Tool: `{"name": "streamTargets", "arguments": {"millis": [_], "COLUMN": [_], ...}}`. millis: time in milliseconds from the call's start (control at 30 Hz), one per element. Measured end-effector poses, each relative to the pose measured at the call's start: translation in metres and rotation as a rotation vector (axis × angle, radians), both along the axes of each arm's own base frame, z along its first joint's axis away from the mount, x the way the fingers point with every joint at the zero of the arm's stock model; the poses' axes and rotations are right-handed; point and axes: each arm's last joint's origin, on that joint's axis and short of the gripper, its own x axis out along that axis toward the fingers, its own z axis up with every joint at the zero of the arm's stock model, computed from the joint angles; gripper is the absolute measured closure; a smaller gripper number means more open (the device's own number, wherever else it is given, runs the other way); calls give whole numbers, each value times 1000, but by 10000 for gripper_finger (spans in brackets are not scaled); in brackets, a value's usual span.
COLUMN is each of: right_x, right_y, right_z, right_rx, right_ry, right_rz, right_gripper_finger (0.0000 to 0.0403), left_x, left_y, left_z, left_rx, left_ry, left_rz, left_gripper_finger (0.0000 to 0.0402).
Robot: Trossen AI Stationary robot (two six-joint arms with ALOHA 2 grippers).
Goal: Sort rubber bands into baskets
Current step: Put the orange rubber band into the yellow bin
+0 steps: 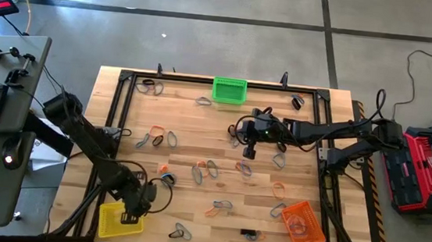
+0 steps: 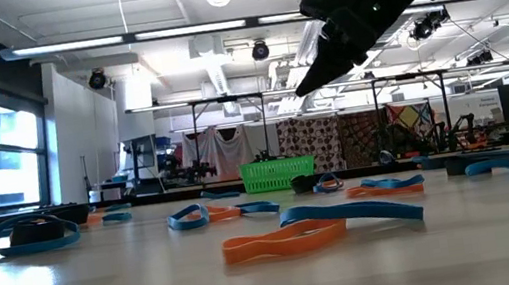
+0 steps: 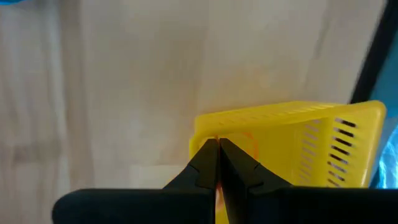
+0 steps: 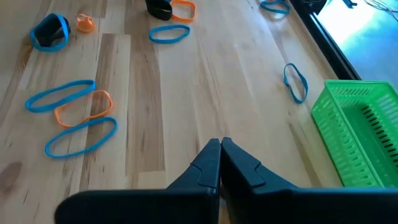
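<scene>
- High view: the left gripper [image 1: 136, 213] hung over the small yellow plastic mesh basket [image 1: 112, 220] at the near-left corner of the pale wooden table [image 1: 200, 127]. The right gripper [image 1: 249, 149] hung over the middle of the table, right of centre, its arm reaching in from the right. The small green plastic mesh basket [image 1: 230, 90] stood at the far edge, beyond and a little left of it. The small orange plastic mesh basket [image 1: 303, 223] sat at the near right. Thin floppy rubber bands in orange, blue-grey and black [image 1: 210, 168] lay scattered between the three.
- Low view: a flat orange rubber loop [image 2: 285, 242] lay nearest the camera, touching a blue loop [image 2: 351, 213] behind it. The green basket showed far across the table. One dark arm hung high overhead, clear of the surface.
- Left wrist view: the left gripper's fingers [image 3: 205, 163] were pressed together just above the yellow basket's rim. A faint orange trace showed at the tips, too blurred to say whether a band was pinched.
- Right wrist view: the right gripper's fingers [image 4: 210, 160] were pressed together and empty, over bare wood. The green basket lay close beside them. A blue band [image 4: 296, 81] lay just left of that basket, long axis running away from the fingers. In my judgement this band was a pick for the right arm, far closer than to the left arm.
</scene>
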Motion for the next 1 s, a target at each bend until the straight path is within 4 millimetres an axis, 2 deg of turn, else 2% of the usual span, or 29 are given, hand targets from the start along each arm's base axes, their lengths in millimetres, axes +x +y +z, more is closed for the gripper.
{"name": "streamTargets", "arguments": {"millis": [300,600,1000], "right_x": [0,0,-1], "right_y": [0,0,0], "right_z": [0,-1,-1], "right_rx": [0,1,-2], "right_ry": [1,8,13], "right_rz": [0,0,2], "right_gripper_finger": [403,403,403], "left_x": [7,13,12], "left_y": [13,21,19], "left_z": [-1,-1,2], "left_rx": [59,66,-2], "left_ry": [8,-5,29], "left_rz": [72,45,-22], "left_gripper_finger": [401,401,401]}}
